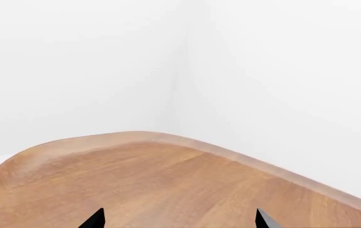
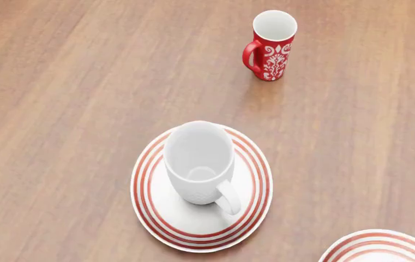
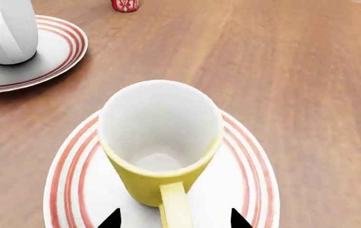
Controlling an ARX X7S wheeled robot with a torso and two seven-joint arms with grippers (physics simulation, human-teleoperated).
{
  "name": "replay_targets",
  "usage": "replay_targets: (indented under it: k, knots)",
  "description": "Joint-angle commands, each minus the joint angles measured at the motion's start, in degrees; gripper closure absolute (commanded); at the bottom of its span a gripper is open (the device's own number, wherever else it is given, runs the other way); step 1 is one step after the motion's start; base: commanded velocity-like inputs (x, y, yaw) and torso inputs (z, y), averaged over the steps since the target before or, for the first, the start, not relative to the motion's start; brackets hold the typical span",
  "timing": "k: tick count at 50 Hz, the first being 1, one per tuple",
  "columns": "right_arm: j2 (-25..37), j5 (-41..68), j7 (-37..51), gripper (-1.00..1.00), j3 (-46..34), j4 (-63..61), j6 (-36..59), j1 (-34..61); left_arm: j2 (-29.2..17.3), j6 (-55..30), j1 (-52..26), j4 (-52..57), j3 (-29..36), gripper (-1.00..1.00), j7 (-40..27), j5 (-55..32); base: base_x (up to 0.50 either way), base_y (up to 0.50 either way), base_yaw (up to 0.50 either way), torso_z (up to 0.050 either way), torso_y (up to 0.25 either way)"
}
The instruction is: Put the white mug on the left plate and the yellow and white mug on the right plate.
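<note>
The white mug [image 2: 198, 162] stands upright on the left plate [image 2: 251, 213], handle toward me; it shows again in the right wrist view as the white mug [image 3: 6, 31] on the left plate [image 3: 57, 52]. The yellow and white mug [image 3: 158, 142] stands upright on the right plate [image 3: 250, 190], whose edge the head view catches as the right plate [image 2: 382, 248]. My right gripper [image 3: 175, 222] is open, its tips on either side of the yellow handle, apart from it. My left gripper [image 1: 179, 219] is open over bare wood, holding nothing.
A red mug with a white floral pattern [image 2: 271, 46] stands at the back of the wooden table [image 2: 61, 109]. The left wrist view shows the table's rounded corner [image 1: 142, 137] against white walls.
</note>
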Motion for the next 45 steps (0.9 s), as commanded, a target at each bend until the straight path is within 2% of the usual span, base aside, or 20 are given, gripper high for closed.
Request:
replay_targets:
  k: [1, 15, 22, 33, 45]
  knots:
    - [-0.9, 2.6, -1.2, -1.0, 1.7, -0.2, -3.5, -1.5, 0.0, -0.1, -0.2, -0.1, 0.6, -1.0, 0.0, 0.4, 0.0, 0.0, 0.0, 0.0, 0.0]
    - [-2.1, 8.3, -5.2, -1.0, 4.4, -2.9, -9.6, -5.1, -0.3, -0.3, -0.6, 0.0, 0.5, -1.0, -0.3, -0.1, 0.0, 0.0, 0.0, 0.0, 0.0]
    - [-2.6, 15.9, -5.3, -1.0, 7.7, -7.3, -10.4, -5.6, -0.5, -0.5, -1.1, -0.1, 0.7, -1.0, -0.4, -0.2, 0.0, 0.0, 0.0, 0.0, 0.0]
    - [-1.1, 26.9, -1.8, -1.0, 10.3, -16.0, -7.8, -4.2, -0.5, -0.6, -1.5, -0.2, 1.0, -1.0, -0.6, -0.1, 0.0, 0.0, 0.0, 0.0, 0.0]
    - [4.0, 27.0, 7.2, -1.0, 4.3, -19.4, -0.1, 5.6, -0.6, -0.6, -1.5, 0.0, 1.1, -1.0, -0.7, -0.2, 0.0, 0.0, 0.0, 0.0, 0.0]
